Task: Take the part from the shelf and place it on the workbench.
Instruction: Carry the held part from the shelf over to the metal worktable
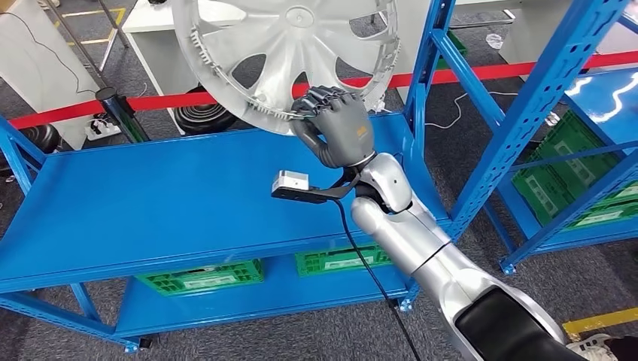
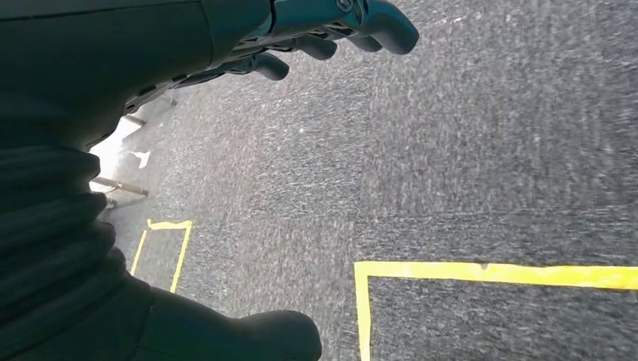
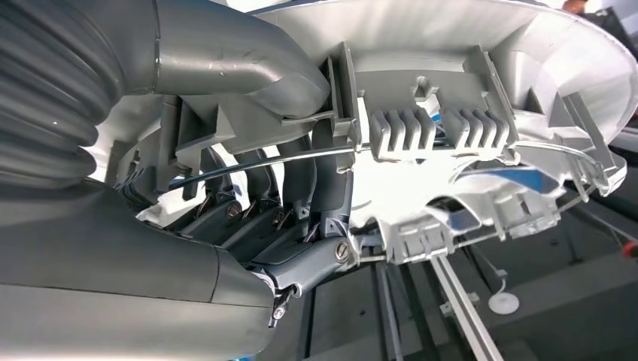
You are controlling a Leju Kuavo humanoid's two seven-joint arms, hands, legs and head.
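The part is a large white wheel cover (image 1: 290, 53) with spoke-shaped openings, held up in the air above the blue shelf (image 1: 150, 203). My right hand (image 1: 337, 124) grips its lower rim, fingers curled over the edge and thumb behind. In the right wrist view the cover's ribbed white underside (image 3: 451, 90) is close up, with my right hand (image 3: 248, 188) clamped on its rim and wire ring. My left hand (image 2: 316, 37) hangs over the grey floor, its fingers loosely curled with nothing in them.
Blue uprights (image 1: 425, 75) of the shelf stand just right of the cover, and a second blue rack (image 1: 557, 113) is further right. Green crates (image 1: 203, 277) sit on the lower level. A red barrier tape (image 1: 173, 99) runs behind. Yellow floor markings (image 2: 481, 272) lie below my left hand.
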